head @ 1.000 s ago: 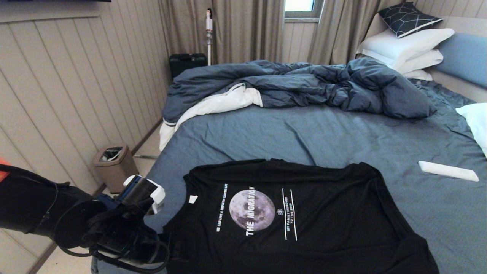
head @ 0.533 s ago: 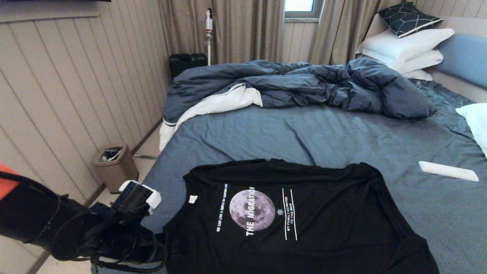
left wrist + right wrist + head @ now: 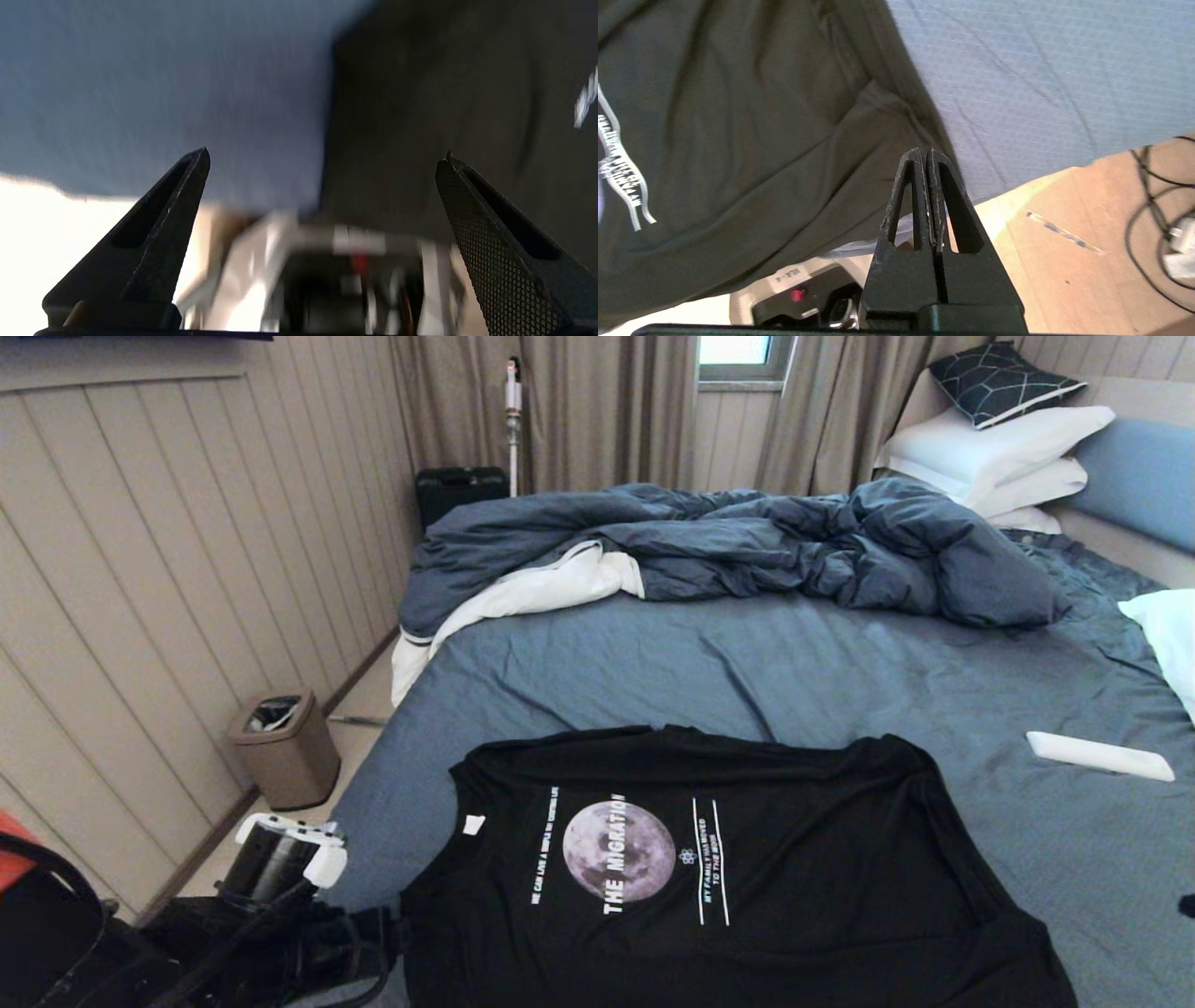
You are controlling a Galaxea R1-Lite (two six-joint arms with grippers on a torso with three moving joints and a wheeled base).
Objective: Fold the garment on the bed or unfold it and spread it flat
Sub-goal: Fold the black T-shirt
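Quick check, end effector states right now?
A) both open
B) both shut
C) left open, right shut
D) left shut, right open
C: in the left wrist view the left end effector has its fingers spread wide over the edge of the shirt, holding nothing; in the right wrist view the right end effector has its fingers pressed together, empty, beside the shirt's edge.

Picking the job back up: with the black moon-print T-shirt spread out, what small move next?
Probably bring the open left gripper onto the black moon-print T-shirt's edge by the neck tag to start a fold; it hangs empty beside that edge, over the slate-blue sheet.
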